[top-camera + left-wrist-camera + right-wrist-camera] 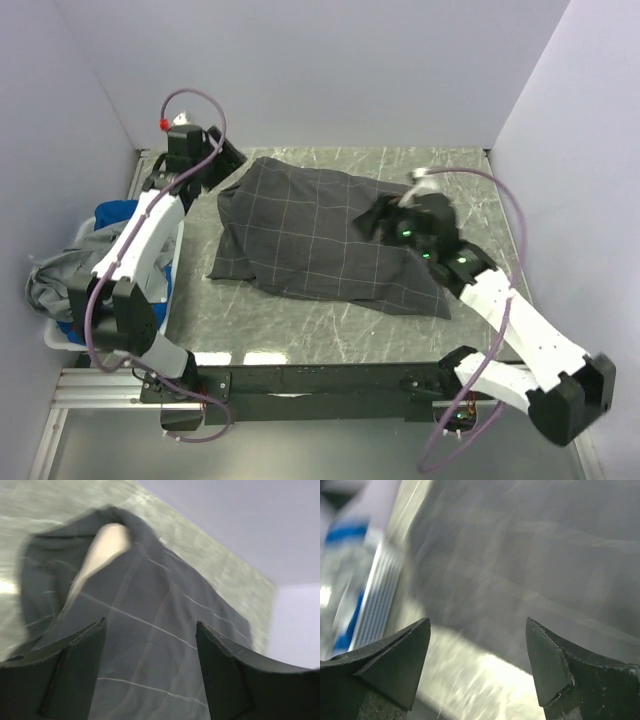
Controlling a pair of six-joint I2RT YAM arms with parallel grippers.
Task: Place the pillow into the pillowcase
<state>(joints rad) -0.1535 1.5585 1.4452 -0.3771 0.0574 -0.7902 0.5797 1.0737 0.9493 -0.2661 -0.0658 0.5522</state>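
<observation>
The dark grey grid-patterned pillowcase [310,240] lies spread and bulging in the middle of the table. In the left wrist view the pillowcase [150,605] has an opening at its far end where a cream patch of the pillow [107,542] shows; the rest of the pillow is hidden inside. My left gripper [226,156] [150,622] is open and empty, high above the table by the case's back left corner. My right gripper [380,216] [477,620] is open and empty over the case's right part, its view blurred, with the pillowcase [520,555] and bare table under it.
A white basket [172,262] at the table's left edge holds a bright blue cloth [112,214] and a plain grey garment [60,275]. Walls close in the left, back and right. The green marble table [300,325] ends at a black front rail.
</observation>
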